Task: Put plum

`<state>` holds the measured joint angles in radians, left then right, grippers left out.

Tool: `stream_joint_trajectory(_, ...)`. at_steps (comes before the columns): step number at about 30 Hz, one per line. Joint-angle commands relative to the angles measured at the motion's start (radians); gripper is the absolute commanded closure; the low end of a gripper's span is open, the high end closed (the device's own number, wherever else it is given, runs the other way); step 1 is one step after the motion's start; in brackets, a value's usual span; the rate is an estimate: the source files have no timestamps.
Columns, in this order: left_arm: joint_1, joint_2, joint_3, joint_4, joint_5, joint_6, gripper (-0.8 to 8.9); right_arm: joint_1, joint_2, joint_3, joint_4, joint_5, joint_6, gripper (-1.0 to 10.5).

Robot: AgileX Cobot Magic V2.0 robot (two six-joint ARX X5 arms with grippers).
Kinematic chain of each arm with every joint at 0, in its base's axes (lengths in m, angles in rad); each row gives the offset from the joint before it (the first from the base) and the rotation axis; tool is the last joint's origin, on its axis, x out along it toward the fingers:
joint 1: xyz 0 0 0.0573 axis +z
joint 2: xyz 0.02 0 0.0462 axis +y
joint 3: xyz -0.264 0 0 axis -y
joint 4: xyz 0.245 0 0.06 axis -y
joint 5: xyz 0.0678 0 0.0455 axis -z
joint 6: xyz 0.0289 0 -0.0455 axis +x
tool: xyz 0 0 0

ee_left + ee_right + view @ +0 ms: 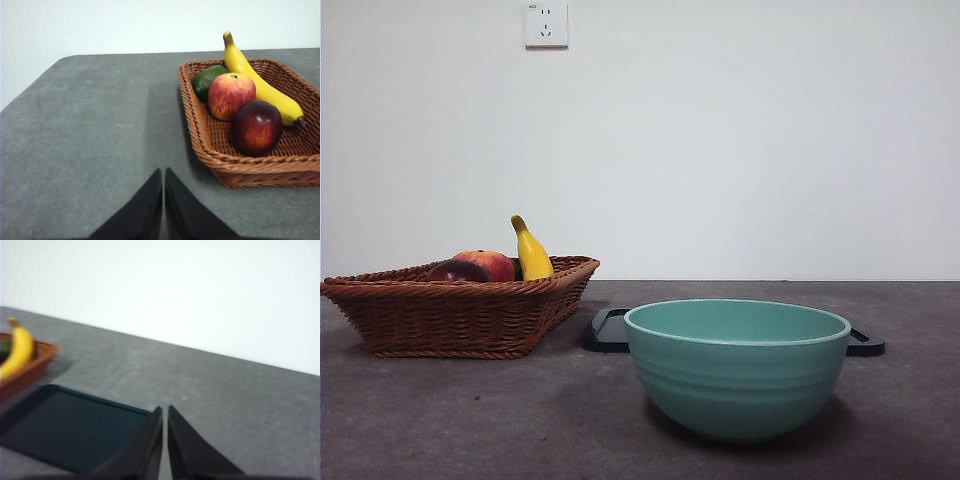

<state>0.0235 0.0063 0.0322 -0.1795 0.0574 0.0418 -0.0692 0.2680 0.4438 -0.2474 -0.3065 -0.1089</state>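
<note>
The plum (256, 127), dark maroon and round, lies in the brown wicker basket (235, 165) beside a red-orange apple-like fruit (230, 95). From the front the plum (457, 271) only peeks over the basket (460, 315) rim on the table's left. My left gripper (163, 172) is shut and hovers over bare table, apart from the basket. My right gripper (165, 410) is shut too, above the edge of a dark tray (70, 427). Neither gripper shows in the front view.
A yellow banana (260, 85) and a green fruit (207, 80) share the basket. A teal bowl (737, 365) stands near the front, right of the basket, with the dark tray (610, 330) behind it. The grey table meets a white wall.
</note>
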Motion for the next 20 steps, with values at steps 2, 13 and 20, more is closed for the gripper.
stream_joint_trajectory(2,0.002,-0.001,-0.02,-0.008,0.002,-0.002,8.06,-0.031,-0.086,-0.177,0.177,0.04,-0.007,9.4)
stream_joint_trajectory(13,0.002,-0.001,-0.02,-0.008,0.002,-0.002,8.06,-0.038,-0.227,-0.373,0.233,0.132,0.001,9.4)
stream_joint_trajectory(20,0.002,-0.001,-0.02,-0.008,0.002,-0.002,8.06,-0.038,-0.251,-0.421,0.237,0.153,0.006,9.4)
